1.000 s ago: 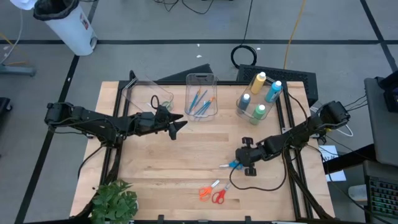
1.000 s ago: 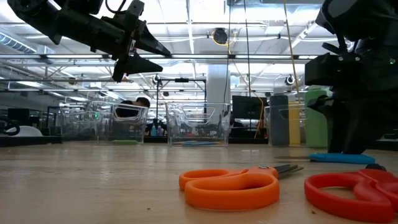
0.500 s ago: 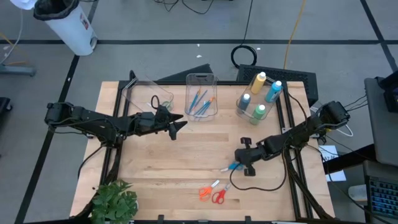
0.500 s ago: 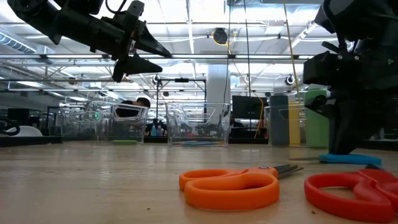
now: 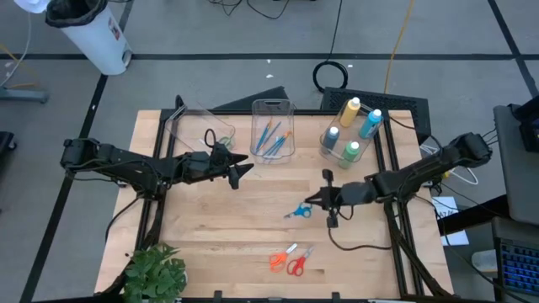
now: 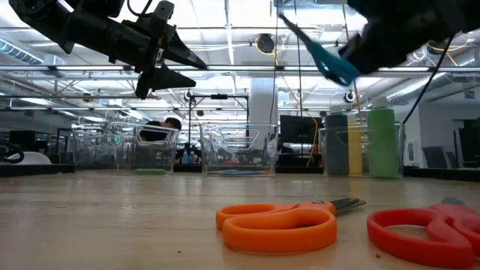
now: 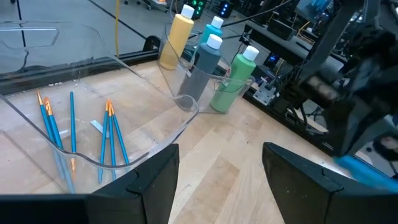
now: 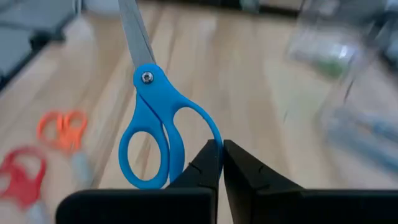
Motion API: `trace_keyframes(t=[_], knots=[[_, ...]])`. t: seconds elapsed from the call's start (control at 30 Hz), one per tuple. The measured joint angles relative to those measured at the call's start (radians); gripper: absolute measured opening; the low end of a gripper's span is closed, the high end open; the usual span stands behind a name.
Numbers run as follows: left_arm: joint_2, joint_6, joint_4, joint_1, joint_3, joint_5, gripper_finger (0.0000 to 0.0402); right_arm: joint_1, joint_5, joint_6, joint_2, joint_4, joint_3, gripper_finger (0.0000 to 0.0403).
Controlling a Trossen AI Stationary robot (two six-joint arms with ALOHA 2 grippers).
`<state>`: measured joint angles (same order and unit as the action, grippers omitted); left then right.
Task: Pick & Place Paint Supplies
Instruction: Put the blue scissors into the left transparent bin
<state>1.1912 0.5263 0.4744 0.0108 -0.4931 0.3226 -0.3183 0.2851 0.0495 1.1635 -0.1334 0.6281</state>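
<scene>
High view: right hand (image 5: 322, 202) has lifted blue scissors (image 5: 296, 211).

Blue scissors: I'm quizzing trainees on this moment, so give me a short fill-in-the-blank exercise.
1. The right gripper holds the blue scissors by a ____.
2. Those scissors are ____ the table, not lying on it.
3. The orange scissors lie beside a ____ pair.

Missing words: handle loop; above; red
</scene>
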Motion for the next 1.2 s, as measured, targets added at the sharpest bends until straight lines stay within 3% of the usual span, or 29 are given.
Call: trace_keyframes(t=[0.1,0.17,0.47,0.57,0.67,0.93,1.0,1.2], knots=[[0.000,0.000,0.000,0.000,0.000,-0.001,0.0239,0.039,-0.017,-0.071,-0.004,-0.088,0.001,0.0001],[0.000,0.001,0.000,0.000,0.000,-0.004,0.0239,0.085,-0.085,-0.093,0.000,-0.138,0.001,0.0001],[0.000,0.001,0.001,0.000,0.000,-0.005,0.0239,0.290,-0.630,-0.057,0.045,-0.303,0.001,0.0000],[0.000,-0.006,0.001,0.000,0.000,0.000,0.0239,0.298,-0.721,-0.050,0.086,-0.390,0.001,0.0000],[0.000,-0.008,0.001,0.000,0.000,0.017,0.0239,0.290,-0.738,-0.044,0.126,-0.483,0.002,0.0000],[0.000,-0.007,0.001,0.000,0.000,0.019,0.0239,0.291,-0.810,0.009,0.159,-0.504,0.002,0.0000],[0.000,0.007,0.001,0.000,0.000,0.019,0.0239,0.291,-0.886,0.031,0.159,-0.495,0.002,0.0000],[0.000,0.003,0.001,0.000,0.000,0.018,0.0239,0.284,-1.248,0.044,0.159,-0.527,0.002,0.0000]])
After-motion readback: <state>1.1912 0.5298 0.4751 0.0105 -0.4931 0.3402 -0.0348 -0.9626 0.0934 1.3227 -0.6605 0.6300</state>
